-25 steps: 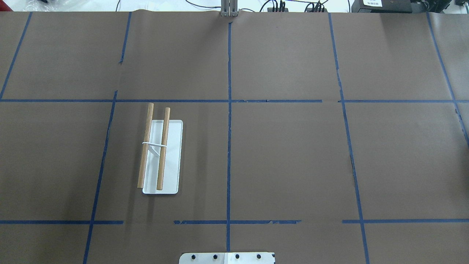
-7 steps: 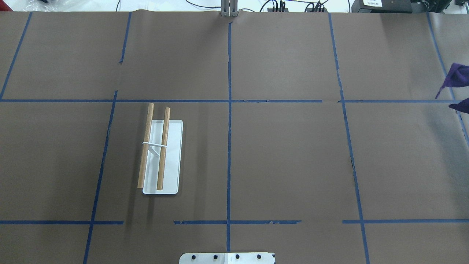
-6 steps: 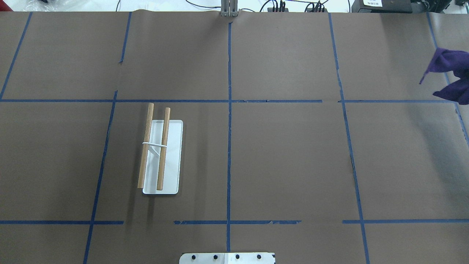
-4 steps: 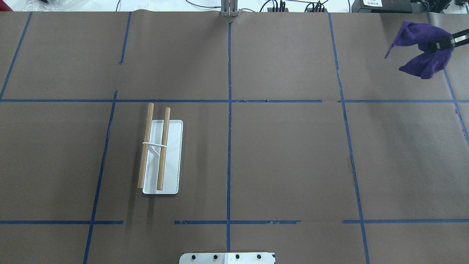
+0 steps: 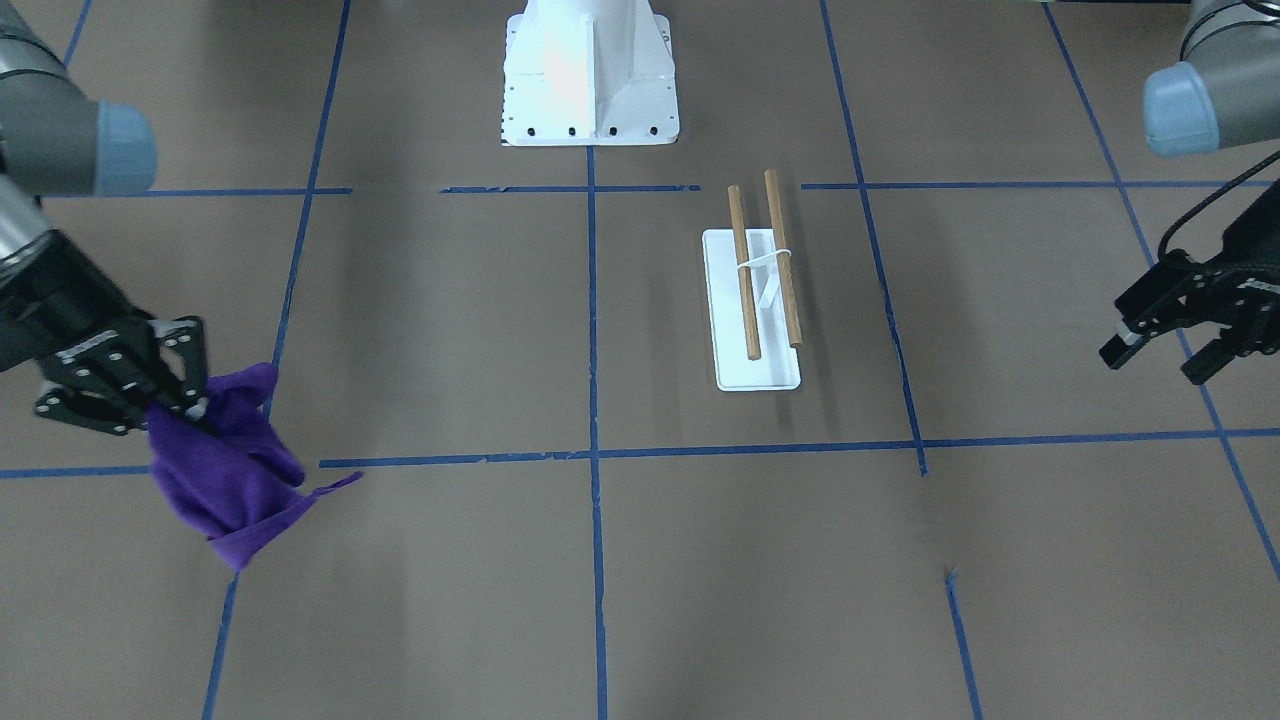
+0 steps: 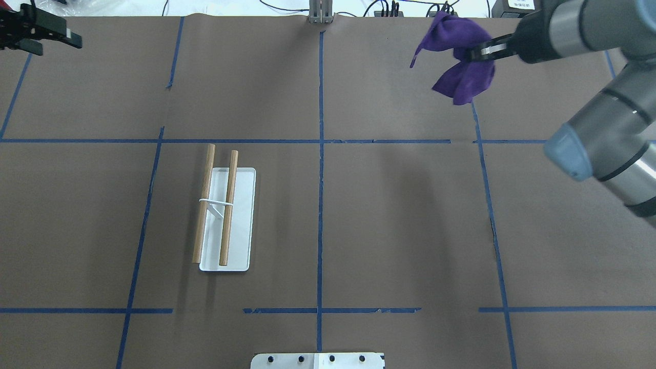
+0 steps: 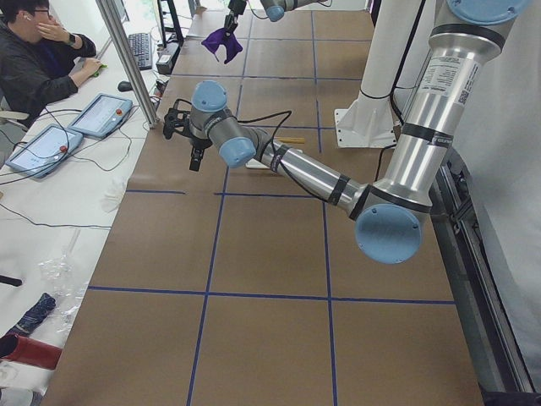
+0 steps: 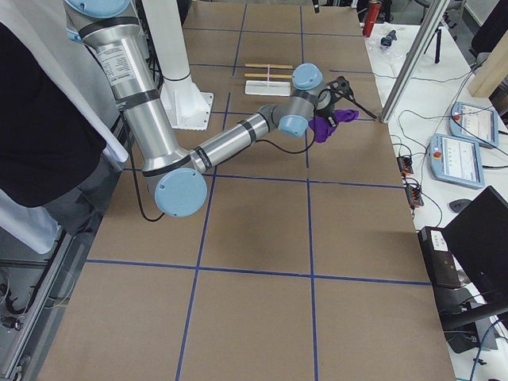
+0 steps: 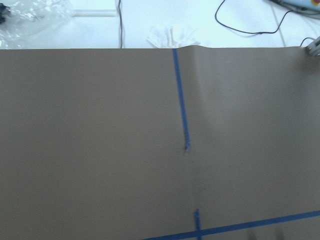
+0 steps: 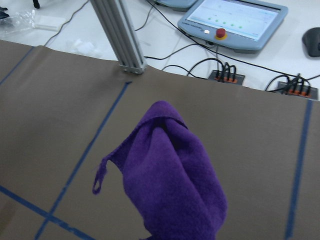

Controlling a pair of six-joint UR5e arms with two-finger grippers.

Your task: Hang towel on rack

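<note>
- Currently the right gripper has its jaws clamped on a bunched purple towel, which hangs in folds below the fingers, clear of the paper-covered table.
- Left gripper: jaws spread apart and holding nothing, at the far left side of the table.
- Towel position: over the far edge on the robot's right half, well apart from the rack.
- Rack: upright on its white base on the robot's left half, both wooden dowels bare.
</note>
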